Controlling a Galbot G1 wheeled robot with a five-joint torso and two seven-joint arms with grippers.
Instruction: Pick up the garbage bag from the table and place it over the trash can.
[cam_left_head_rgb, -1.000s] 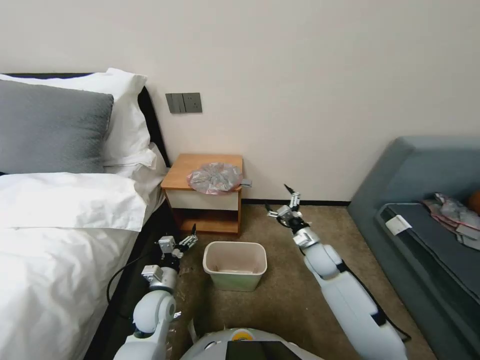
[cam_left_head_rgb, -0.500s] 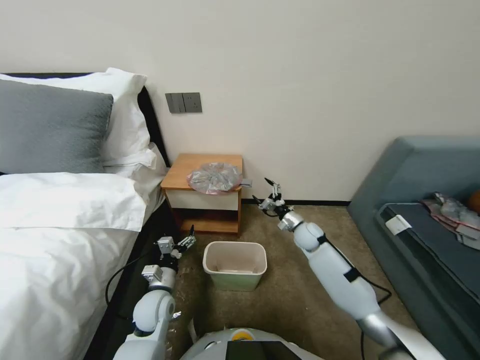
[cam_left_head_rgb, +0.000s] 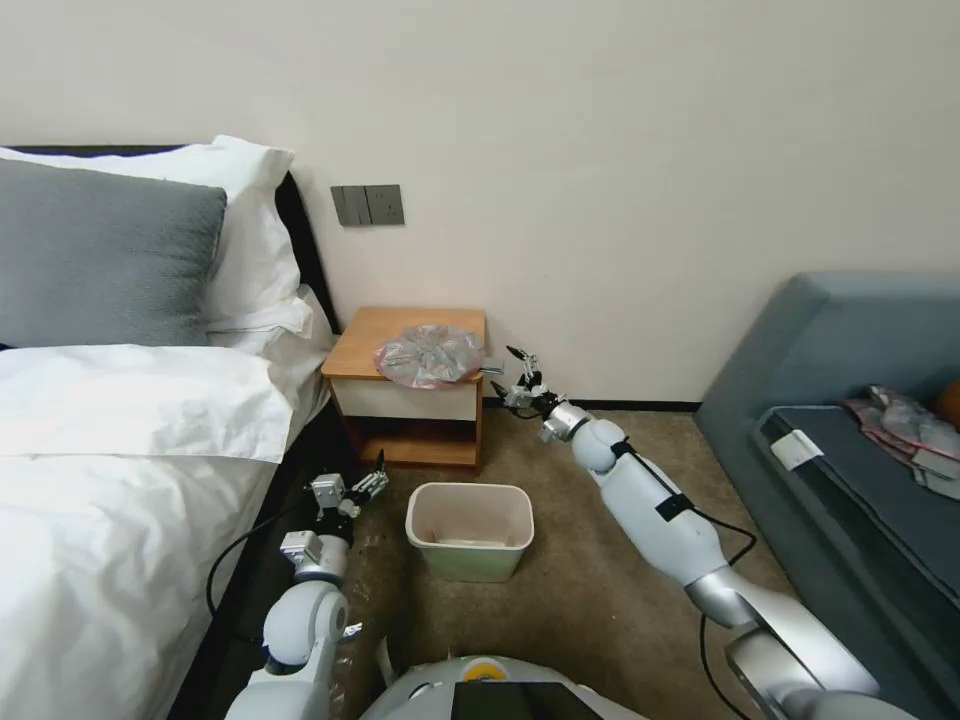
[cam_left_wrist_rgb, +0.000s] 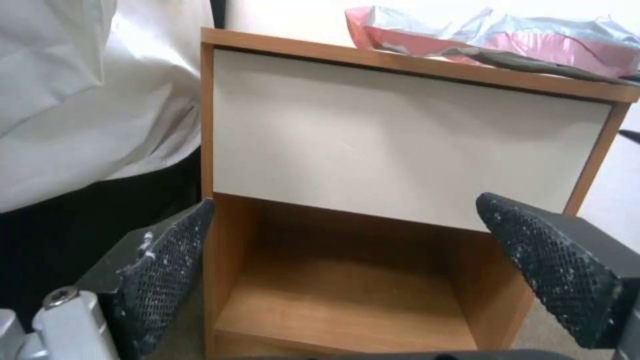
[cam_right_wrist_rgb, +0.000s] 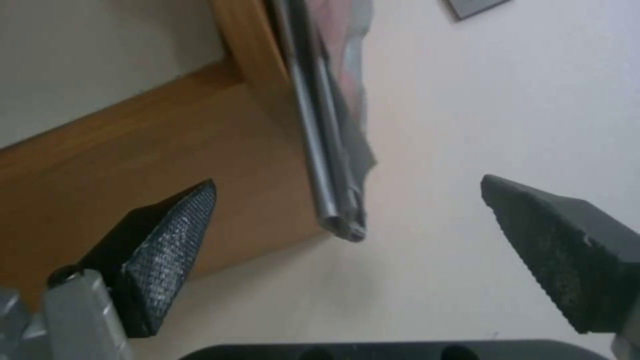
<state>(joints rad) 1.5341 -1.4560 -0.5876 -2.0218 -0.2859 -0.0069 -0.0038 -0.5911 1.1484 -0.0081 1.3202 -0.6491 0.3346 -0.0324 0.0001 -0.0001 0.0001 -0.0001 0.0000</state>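
The garbage bag (cam_left_head_rgb: 430, 355), wrinkly grey-pink plastic, lies on the right half of the table (cam_left_head_rgb: 370, 340), and a flat grey fold of it sticks out past the table's right edge. My right gripper (cam_left_head_rgb: 506, 370) is open just right of that fold, at tabletop height. In the right wrist view the bag's fold (cam_right_wrist_rgb: 333, 190) hangs between the spread fingers of the right gripper (cam_right_wrist_rgb: 363, 240), untouched, beside the table's side (cam_right_wrist_rgb: 167, 165). The trash can (cam_left_head_rgb: 470, 530) stands on the floor in front of the table. My left gripper (cam_left_head_rgb: 360, 485) is open, low, left of the trash can, facing the table (cam_left_wrist_rgb: 400, 145).
A bed (cam_left_head_rgb: 120, 480) with white linen fills the left side, close to my left arm. A blue-grey sofa (cam_left_head_rgb: 860, 420) stands at the right with a plastic pile (cam_left_head_rgb: 910, 425) on it. Brown carpet (cam_left_head_rgb: 580, 590) lies open between the trash can and sofa.
My right arm has stretched forward and left, carrying its open gripper across to the table's right edge. The left arm has hardly moved.
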